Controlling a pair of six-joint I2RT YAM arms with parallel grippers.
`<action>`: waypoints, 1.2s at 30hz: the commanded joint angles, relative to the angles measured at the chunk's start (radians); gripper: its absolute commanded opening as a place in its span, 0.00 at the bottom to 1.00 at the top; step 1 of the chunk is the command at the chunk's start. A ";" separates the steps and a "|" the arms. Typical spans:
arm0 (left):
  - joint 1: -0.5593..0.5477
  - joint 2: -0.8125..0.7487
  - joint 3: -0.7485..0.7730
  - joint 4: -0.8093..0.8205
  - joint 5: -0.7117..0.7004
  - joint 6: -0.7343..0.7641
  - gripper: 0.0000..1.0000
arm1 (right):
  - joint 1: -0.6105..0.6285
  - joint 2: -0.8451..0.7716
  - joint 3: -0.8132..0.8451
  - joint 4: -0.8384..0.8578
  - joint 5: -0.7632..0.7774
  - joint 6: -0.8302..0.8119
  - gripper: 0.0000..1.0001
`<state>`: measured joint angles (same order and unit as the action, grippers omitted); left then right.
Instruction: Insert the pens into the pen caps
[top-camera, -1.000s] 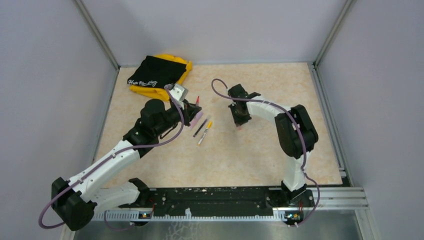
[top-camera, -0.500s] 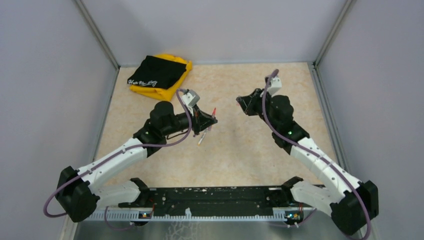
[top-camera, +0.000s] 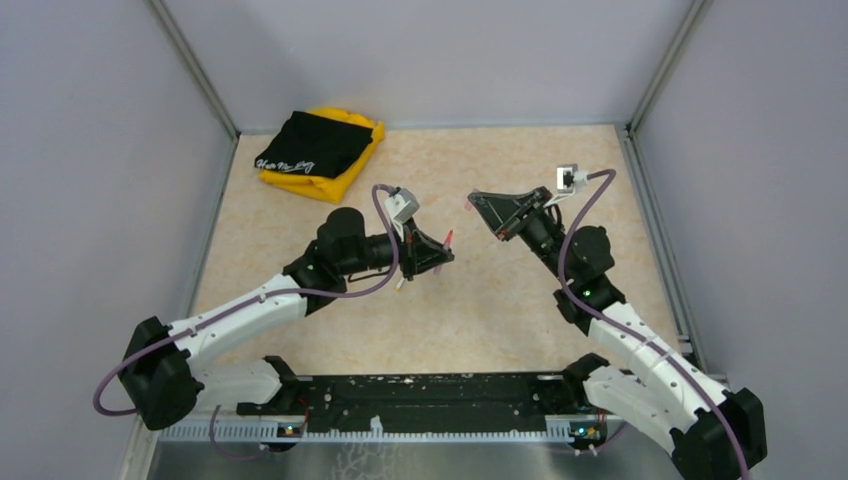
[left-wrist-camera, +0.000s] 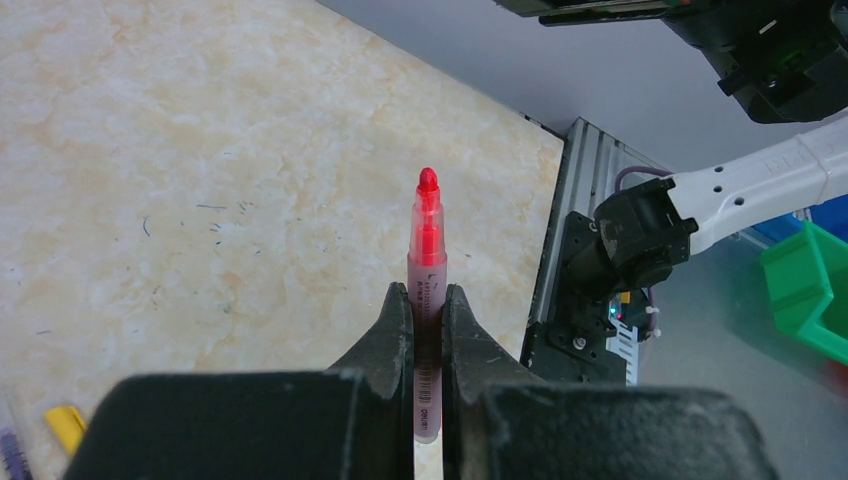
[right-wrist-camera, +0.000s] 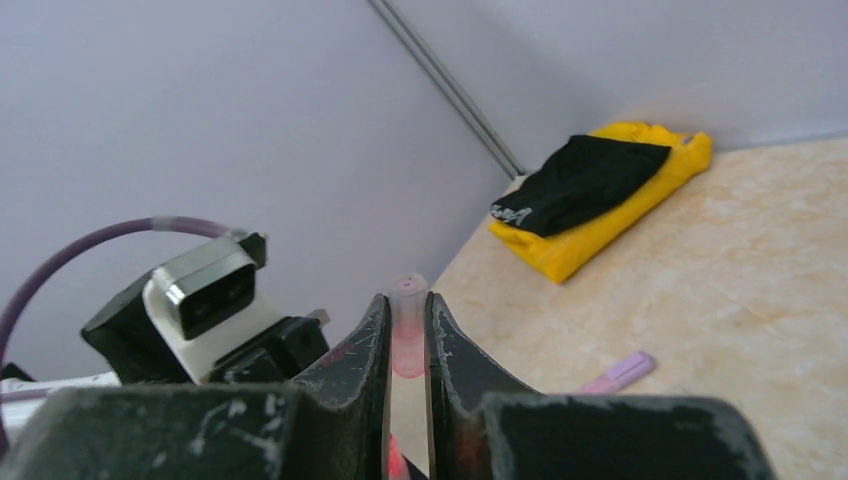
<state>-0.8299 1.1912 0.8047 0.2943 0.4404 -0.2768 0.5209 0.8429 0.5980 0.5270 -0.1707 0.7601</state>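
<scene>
My left gripper (top-camera: 437, 254) is shut on the pinkish-red pen (top-camera: 449, 239) and holds it above the table, tip toward the right arm. In the left wrist view the pen (left-wrist-camera: 427, 250) stands straight out between the fingers (left-wrist-camera: 392, 330). My right gripper (top-camera: 480, 204) is shut on the pink cap (top-camera: 468, 206), raised and facing the pen across a small gap. In the right wrist view the cap (right-wrist-camera: 407, 310) sits between the fingertips, with the pen's red tip (right-wrist-camera: 395, 455) below it. A lilac cap (right-wrist-camera: 620, 372) lies on the table. The orange-yellow cap (left-wrist-camera: 65, 425) lies below the left gripper. The white and orange pen (top-camera: 402, 283) peeks out under the left arm; the black pen is hidden.
A black cloth on a yellow one (top-camera: 318, 150) lies at the back left corner, also in the right wrist view (right-wrist-camera: 590, 190). Grey walls enclose the table on three sides. A black rail (top-camera: 430, 400) runs along the near edge.
My left gripper has moved right and toward the centre with the red pen. My right gripper has risen well up from the table and turned, still holding the pink cap, and now points at the pen's tip.
</scene>
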 joint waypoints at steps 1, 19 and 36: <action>-0.009 0.007 0.042 0.039 0.032 0.007 0.00 | 0.002 0.001 0.013 0.143 -0.106 0.036 0.00; -0.009 -0.004 0.041 0.040 0.011 0.012 0.00 | 0.002 0.050 0.054 0.089 -0.232 -0.018 0.00; -0.010 -0.009 0.032 0.050 -0.010 0.006 0.00 | 0.002 0.056 0.044 0.067 -0.276 -0.025 0.00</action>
<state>-0.8356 1.1957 0.8173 0.3000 0.4374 -0.2752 0.5209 0.9020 0.5987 0.5648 -0.4217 0.7559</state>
